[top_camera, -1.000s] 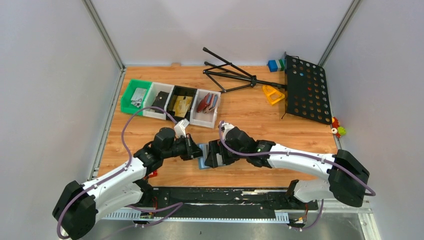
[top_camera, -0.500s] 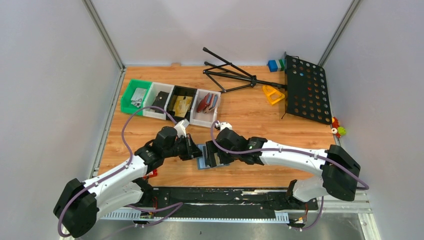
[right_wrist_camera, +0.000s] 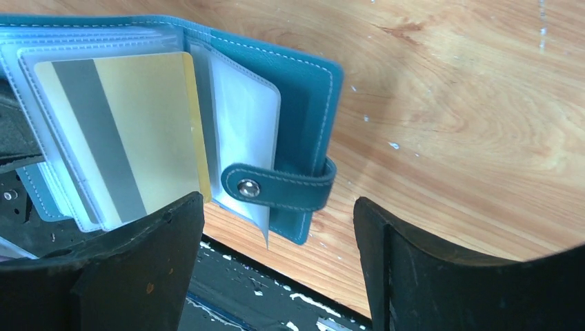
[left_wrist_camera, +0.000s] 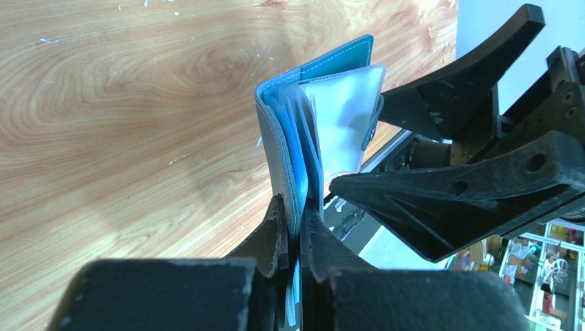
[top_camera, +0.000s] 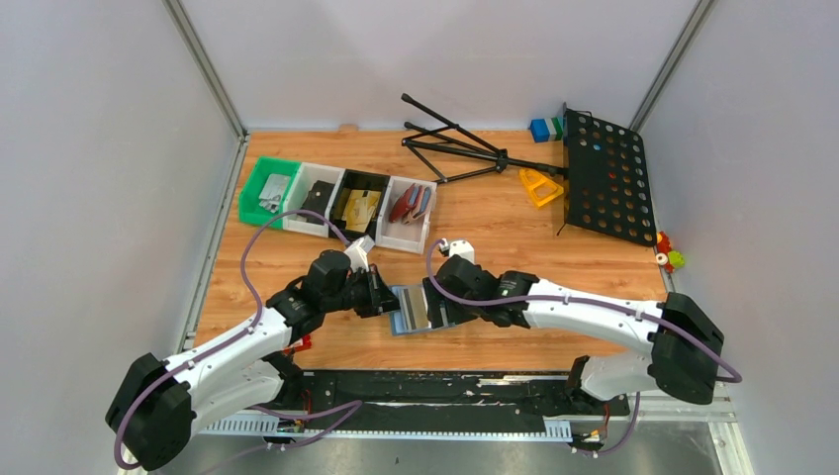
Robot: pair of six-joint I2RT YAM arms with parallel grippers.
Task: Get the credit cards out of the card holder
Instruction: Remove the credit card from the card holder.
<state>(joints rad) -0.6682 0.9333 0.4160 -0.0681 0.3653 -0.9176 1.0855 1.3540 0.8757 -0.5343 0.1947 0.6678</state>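
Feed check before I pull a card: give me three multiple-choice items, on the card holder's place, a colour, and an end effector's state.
1. Where on the table is the card holder?
A. far left corner
B. far right corner
C. near edge, middle
2. The credit card in the clear sleeve is
A. gold with a grey stripe
B. red
C. green
3. The left end effector is
A. wide open
B. shut on the card holder
C. out of view
Answers: C, the top view shows it there; A, plain in the right wrist view; B, its fingers pinch the holder's edge.
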